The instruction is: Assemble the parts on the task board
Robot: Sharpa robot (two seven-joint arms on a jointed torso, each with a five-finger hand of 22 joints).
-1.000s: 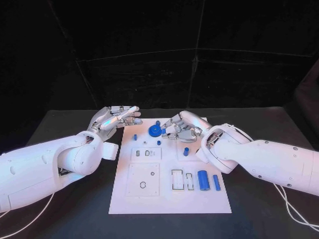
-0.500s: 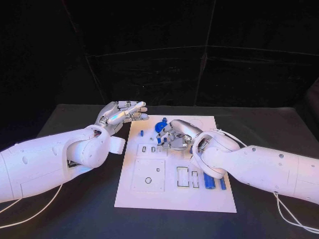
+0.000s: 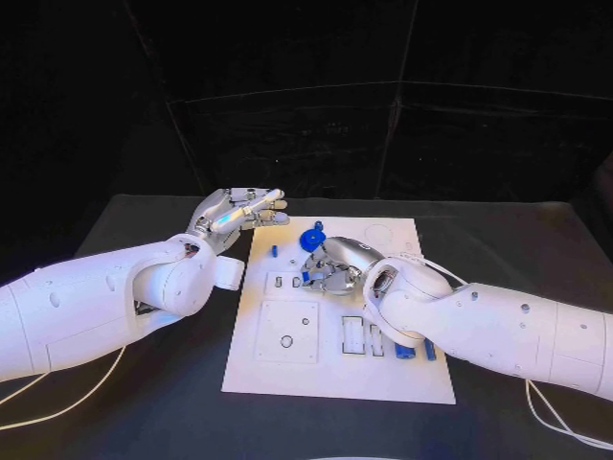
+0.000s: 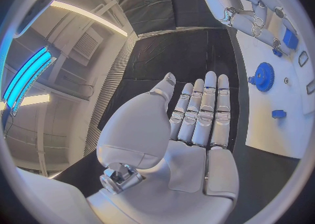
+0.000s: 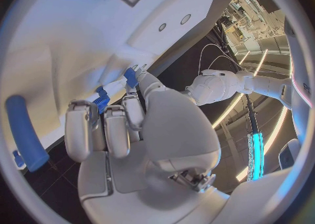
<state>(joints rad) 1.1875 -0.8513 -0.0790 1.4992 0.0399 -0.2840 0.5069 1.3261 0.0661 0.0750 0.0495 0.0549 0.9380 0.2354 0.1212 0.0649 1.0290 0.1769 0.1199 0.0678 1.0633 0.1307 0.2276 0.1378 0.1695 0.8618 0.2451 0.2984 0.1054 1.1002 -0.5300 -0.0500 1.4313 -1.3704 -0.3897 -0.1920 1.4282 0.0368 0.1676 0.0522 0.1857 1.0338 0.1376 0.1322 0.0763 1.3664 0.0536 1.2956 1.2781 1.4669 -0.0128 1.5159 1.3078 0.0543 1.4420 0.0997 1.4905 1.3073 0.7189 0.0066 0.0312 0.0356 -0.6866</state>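
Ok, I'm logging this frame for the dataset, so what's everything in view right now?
Task board: one, white, middle of the black table.
Gear: one, blue, far end of the board.
Small peg: one, blue, board's far left part.
Cylinder parts: at least two, blue, near right side, partly behind the right arm.
Table: one, black.
Left hand: silver, fingers straight, holding nothing, beside the board's far left corner.
Right hand: silver, fingers curled around a small blue part.

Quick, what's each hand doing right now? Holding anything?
Left hand: open, fingers straight, holding nothing, beside the task board.
Right hand: fingers curled on a small blue part over the board.
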